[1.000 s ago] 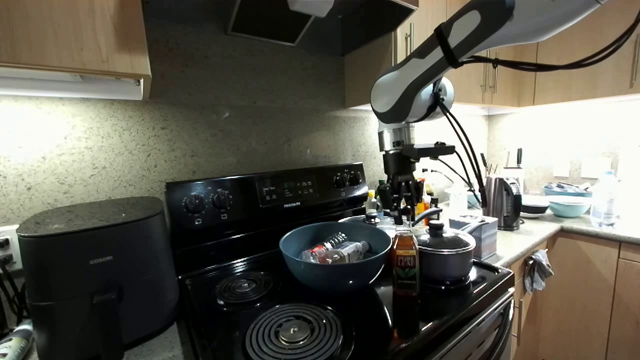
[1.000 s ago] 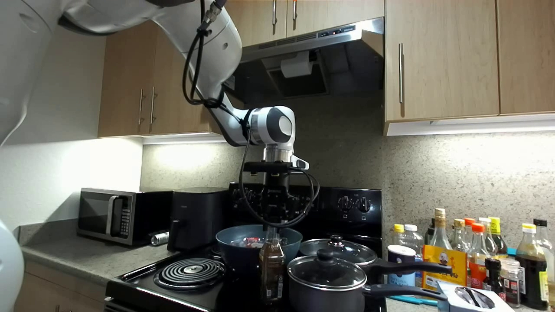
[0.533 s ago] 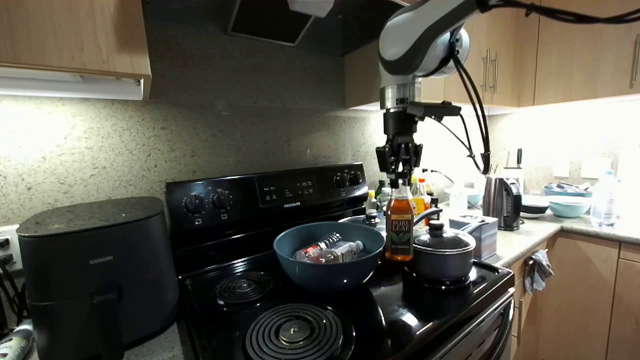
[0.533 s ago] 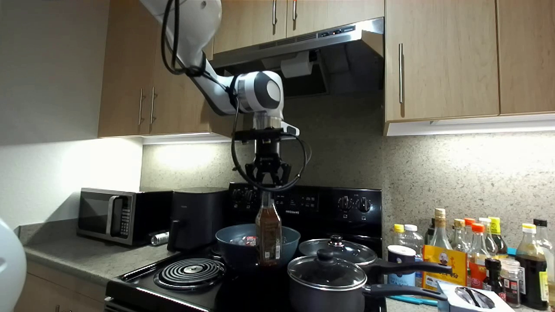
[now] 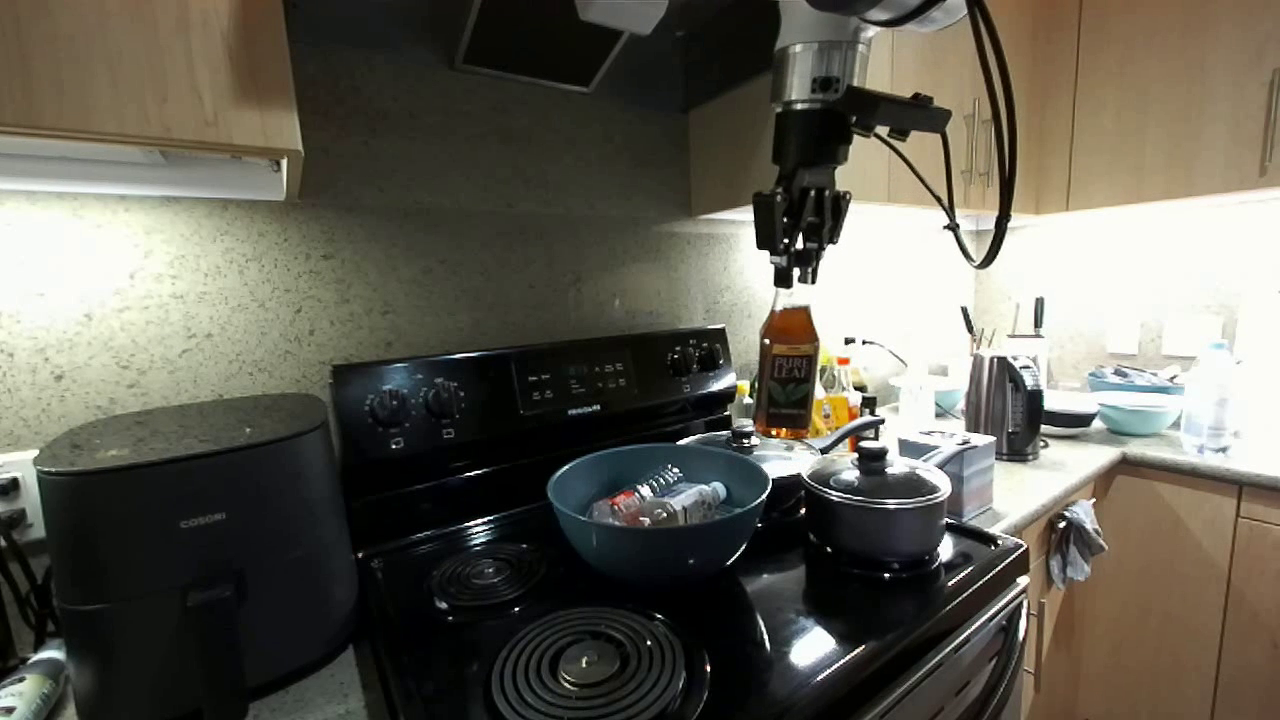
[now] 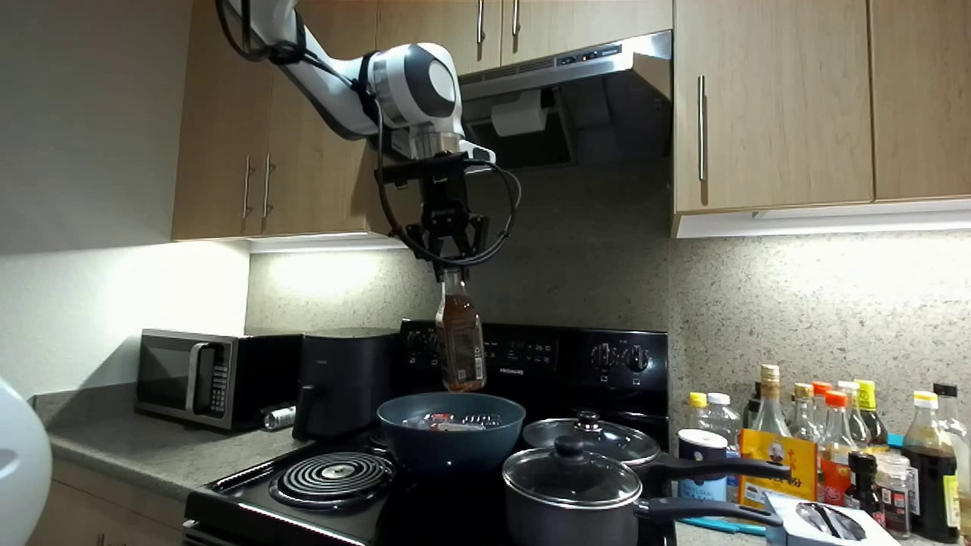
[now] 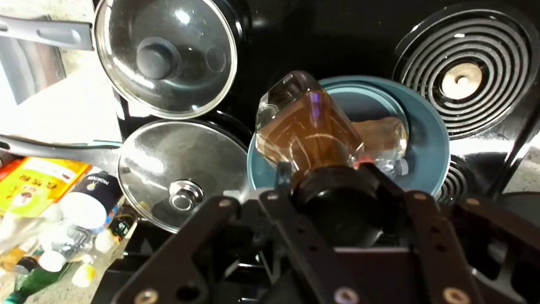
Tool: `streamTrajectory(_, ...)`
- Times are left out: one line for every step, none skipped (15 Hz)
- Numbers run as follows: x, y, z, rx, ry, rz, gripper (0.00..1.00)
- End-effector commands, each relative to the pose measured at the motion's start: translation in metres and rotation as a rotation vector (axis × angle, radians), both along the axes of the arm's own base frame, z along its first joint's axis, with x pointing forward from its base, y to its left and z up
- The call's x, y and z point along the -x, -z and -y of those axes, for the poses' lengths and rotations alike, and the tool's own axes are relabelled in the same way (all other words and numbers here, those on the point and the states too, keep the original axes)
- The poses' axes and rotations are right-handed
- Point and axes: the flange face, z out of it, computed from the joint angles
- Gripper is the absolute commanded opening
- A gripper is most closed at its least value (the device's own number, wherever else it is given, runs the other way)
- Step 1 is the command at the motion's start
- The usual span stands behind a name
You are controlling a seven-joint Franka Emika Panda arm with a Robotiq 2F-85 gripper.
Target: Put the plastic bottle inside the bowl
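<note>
The plastic bottle, with amber-brown liquid and an orange-red and dark label, hangs from my gripper in both exterior views point(image 5: 787, 375) point(image 6: 460, 341). My gripper point(image 5: 796, 274) point(image 6: 452, 273) is shut on its dark cap and neck. The bottle is slightly tilted. The wide dark blue bowl point(image 5: 650, 555) stands on the stove and holds other clear bottles point(image 5: 690, 503). In an exterior view the bottle's base is just above the bowl's rim point(image 6: 451, 462). In the wrist view the bottle point(image 7: 306, 126) covers the left part of the bowl point(image 7: 434, 147), between the gripper's fingertips point(image 7: 283, 173).
A lidded pot point(image 5: 880, 510) and a lidded pan point(image 6: 592, 438) stand beside the bowl, handles pointing to the counter. Condiment bottles point(image 6: 834, 425) crowd that counter. The stove's control panel point(image 5: 540, 385) rises behind. A range hood point(image 6: 561, 98) hangs above. An air fryer point(image 5: 190, 540) stands beside the stove.
The gripper has risen with the bottle, lifting it off the stove to above the bowl's rim level. The bowl shifted slightly a second ago, then stayed still.
</note>
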Motion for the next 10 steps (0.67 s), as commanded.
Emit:
streamTrajectory(-0.018,-0.009,-0.024,-0.007,-0.031,0.121,0.19)
streamTrajectory(-0.027,-0.004,-0.032,-0.013,-0.046,0.134,0.19)
streamTrajectory(-0.034,0.000,-0.038,-0.017,-0.057,0.148,0.19)
streamTrajectory(-0.043,0.007,-0.046,-0.018,-0.070,0.164,0.19)
streamTrajectory(-0.051,0.014,-0.052,-0.019,-0.080,0.170,0.19)
streamTrajectory(-0.060,0.022,-0.057,-0.017,-0.088,0.184,0.19)
streamTrajectory(-0.068,0.029,-0.061,-0.016,-0.093,0.198,0.19)
streamTrajectory(-0.079,0.039,-0.066,-0.011,-0.096,0.215,0.19)
streamTrajectory(-0.088,0.047,-0.069,-0.009,-0.098,0.229,0.19)
streamTrajectory(-0.097,0.057,-0.071,-0.004,-0.094,0.238,0.19)
